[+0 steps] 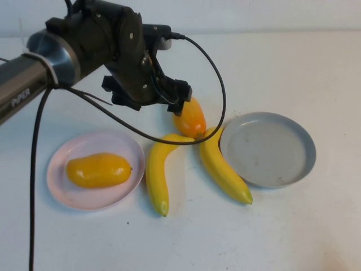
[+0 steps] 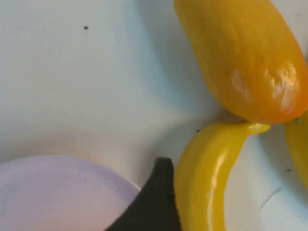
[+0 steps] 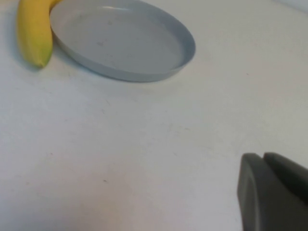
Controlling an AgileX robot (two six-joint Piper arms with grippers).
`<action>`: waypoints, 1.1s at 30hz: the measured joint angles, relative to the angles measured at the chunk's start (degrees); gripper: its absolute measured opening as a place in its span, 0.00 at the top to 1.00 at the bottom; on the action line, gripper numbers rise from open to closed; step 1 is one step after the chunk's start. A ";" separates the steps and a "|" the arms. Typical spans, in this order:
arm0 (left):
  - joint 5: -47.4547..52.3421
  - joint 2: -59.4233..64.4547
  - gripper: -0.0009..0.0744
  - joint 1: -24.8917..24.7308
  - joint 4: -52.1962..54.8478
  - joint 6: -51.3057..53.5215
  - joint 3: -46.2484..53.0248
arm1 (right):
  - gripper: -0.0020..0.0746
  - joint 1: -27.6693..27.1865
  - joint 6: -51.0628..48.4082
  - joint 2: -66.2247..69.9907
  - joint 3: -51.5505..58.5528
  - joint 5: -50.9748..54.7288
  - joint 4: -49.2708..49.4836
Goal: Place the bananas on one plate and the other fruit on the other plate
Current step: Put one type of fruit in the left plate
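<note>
One orange-yellow mango-like fruit point(image 1: 98, 170) lies on the pale pink plate point(image 1: 62, 186). The second one point(image 1: 190, 118) point(image 2: 245, 57) rests on the table, touching the tips of both bananas. One banana point(image 1: 157, 172) point(image 2: 207, 178) lies beside the pink plate point(image 2: 48, 192); the other point(image 1: 223, 167) point(image 3: 34, 33) lies against the empty grey-blue plate point(image 1: 268, 149) point(image 3: 120, 38). My left gripper point(image 1: 150, 99) hangs open just above and behind the loose fruit, one finger point(image 2: 155, 199) showing near the banana. My right gripper point(image 3: 263, 161) is shut and empty, low over bare table short of the grey-blue plate.
The left arm's black cable point(image 1: 217, 73) loops over the table past the loose fruit and the banana tips. The white tabletop point(image 1: 316, 226) stretches to the front and right.
</note>
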 joint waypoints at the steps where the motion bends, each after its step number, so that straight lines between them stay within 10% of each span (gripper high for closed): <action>1: -0.50 0.67 0.10 0.00 -0.31 -0.37 0.00 | 1.00 0.00 -1.08 0.00 0.00 0.00 -0.66; 33: -9.04 8.04 0.10 0.00 -6.69 2.50 0.00 | 1.00 0.00 -3.62 0.00 0.00 0.24 3.86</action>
